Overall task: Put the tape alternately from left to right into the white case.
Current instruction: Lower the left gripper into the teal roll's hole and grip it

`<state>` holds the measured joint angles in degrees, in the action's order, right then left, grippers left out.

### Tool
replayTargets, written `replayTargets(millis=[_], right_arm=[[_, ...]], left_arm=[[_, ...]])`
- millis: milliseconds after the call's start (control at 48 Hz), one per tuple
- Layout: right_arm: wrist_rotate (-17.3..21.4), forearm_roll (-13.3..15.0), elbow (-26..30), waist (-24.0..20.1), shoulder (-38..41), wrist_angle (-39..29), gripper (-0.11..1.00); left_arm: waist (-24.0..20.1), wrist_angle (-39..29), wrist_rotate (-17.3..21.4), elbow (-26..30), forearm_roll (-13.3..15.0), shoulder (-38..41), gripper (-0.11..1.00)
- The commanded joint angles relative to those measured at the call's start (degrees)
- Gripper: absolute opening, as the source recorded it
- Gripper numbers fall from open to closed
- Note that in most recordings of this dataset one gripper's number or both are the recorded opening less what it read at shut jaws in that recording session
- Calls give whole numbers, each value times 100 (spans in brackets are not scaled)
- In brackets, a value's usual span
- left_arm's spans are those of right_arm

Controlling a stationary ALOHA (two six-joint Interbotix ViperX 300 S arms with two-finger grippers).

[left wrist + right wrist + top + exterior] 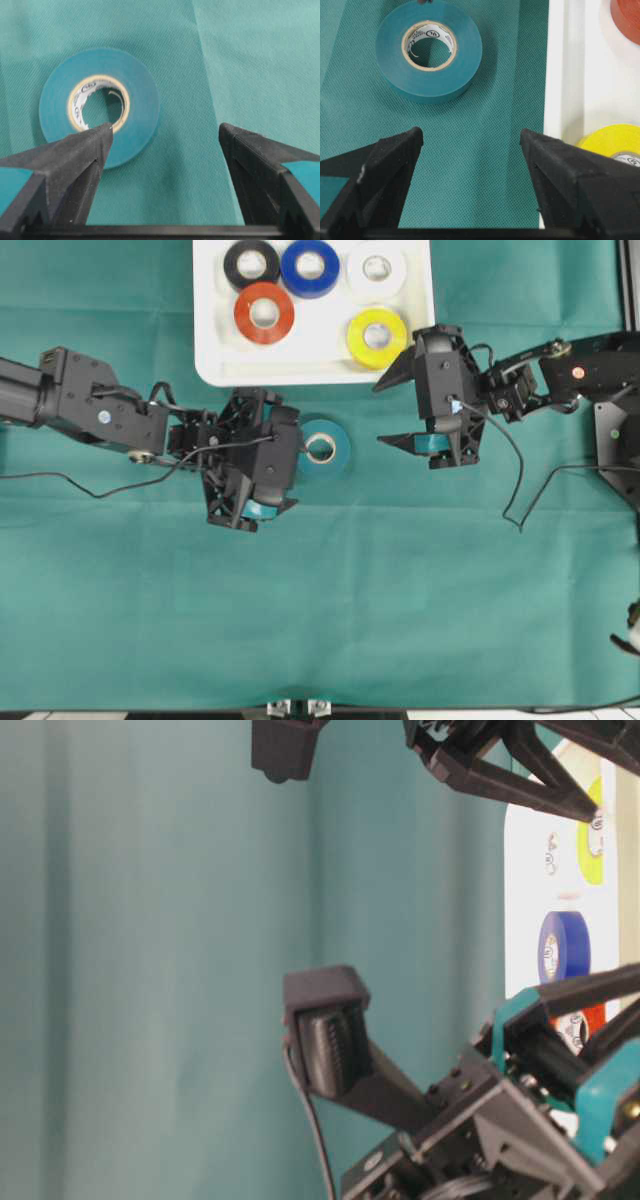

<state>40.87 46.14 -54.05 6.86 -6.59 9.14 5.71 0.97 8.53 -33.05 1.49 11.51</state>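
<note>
Just left of the teal roll (326, 448) the left tool (165, 137) hangs over the green cloth (400, 600) with its fingers spread wide and nothing between them. From its wrist camera, one black fingertip (97, 140) overlaps the near edge of the teal roll's cardboard core, while the other fingertip stands well off to the side over bare cloth. Whether that fingertip touches the roll cannot be told. The teal roll lies flat on the cloth, outside the white case (215, 365), just below its lower rim in the overhead view.

Right of the case's lower corner, the right tool (470, 145) is likewise spread as wide as it goes and holds nothing. Its wrist camera looks down on bare cloth between the fingers, with the teal roll farther ahead and the case's rim beside one finger.

Inside the white case lie five rolls, all flat. The black roll (251, 263), the blue roll (309, 267) and the white roll (376, 269) sit in a row along the far side. The orange-red roll (264, 313) lies nearer, touching the black and blue ones. The yellow roll (376, 336) rests by the case's lower right corner, close to the right tool.

The cloth covers the desk all around.
</note>
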Motion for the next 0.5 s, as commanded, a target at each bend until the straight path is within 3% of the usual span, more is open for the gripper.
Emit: replayTargets(millis=[0,313,479], right_arm=[[9,-9,35,-9,-114,35,86],[9,-9,35,-9,-114,18,86],[9,0,35,-18,-114,26,86]], left_arm=[[18,26,0,123,0,-9,82],[9,-35,-44,396,-9,193,82],[18,-598,-62,721,-9,404,82]])
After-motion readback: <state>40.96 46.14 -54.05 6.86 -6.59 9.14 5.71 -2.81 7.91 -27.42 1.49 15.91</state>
